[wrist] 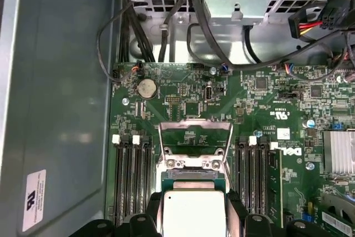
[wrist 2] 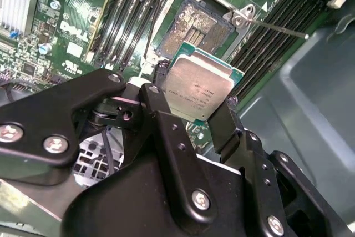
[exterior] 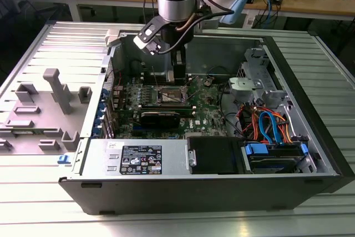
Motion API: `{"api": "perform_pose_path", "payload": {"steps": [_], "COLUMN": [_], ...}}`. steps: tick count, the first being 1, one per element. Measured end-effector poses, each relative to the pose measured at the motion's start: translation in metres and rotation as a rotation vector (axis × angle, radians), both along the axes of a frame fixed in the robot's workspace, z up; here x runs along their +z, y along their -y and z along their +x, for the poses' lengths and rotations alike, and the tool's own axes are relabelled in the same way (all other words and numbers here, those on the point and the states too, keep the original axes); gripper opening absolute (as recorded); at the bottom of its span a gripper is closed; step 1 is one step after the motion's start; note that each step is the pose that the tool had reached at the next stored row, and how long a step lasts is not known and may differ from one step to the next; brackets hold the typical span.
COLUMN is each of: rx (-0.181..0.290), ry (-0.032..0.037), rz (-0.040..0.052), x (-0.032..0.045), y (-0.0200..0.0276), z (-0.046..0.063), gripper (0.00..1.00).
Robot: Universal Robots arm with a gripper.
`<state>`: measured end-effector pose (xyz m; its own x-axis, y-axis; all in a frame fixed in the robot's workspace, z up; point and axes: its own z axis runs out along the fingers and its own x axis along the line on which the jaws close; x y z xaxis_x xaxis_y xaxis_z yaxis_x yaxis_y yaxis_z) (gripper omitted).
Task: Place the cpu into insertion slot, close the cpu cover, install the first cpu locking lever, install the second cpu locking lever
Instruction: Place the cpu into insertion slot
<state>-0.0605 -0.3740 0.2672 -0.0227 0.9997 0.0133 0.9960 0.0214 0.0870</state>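
The chip is gripped by two opposite edges between the black fingers of the gripper, whose jaws are clenched on it. It is held tilted over the green board, apart from the socket, whose bare contact field lies uncovered. In the first wrist view the cover is seen raised open, off the socket, with the board showing through its window. A thin metal lever is seen sticking out beside the socket.

With a clock face laid on the exterior view and centred on the socket, the gripper is found at 12 o'clock, close above it. A grey power supply is found at 7 o'clock and a bundle of orange and blue cables between 3 and 4 o'clock. The open computer case is laid on a ribbed metal table.
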Motion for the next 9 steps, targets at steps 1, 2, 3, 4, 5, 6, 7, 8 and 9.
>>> {"api": "perform_pose_path", "payload": {"steps": [1,2,3,4,5,6,7,8,9], "rx": [0.000,0.000,0.000,0.000,0.000,0.000,0.000,0.000,0.000], "ry": [0.0003,0.0005,0.0007,0.0008,0.0008,0.0007,0.0008,0.0008,0.0009], "rz": [0.0001,0.0001,0.0002,0.0003,0.0004,0.0002,0.0003,0.0002,0.0003], "x": [-0.0014,-0.0028,-0.0051,-0.0069,-0.0085,-0.0119,-0.0137,-0.0152,-0.0190], "y": [0.0000,-0.0001,-0.0002,-0.0003,-0.0005,-0.0006,-0.0006,-0.0007,-0.0006], "z": [0.000,-0.001,-0.001,-0.001,-0.001,-0.001,-0.001,-0.002,-0.002], "gripper": [0.54,0.54,0.54,0.54,0.54,0.54,0.54,0.54,0.54]}}
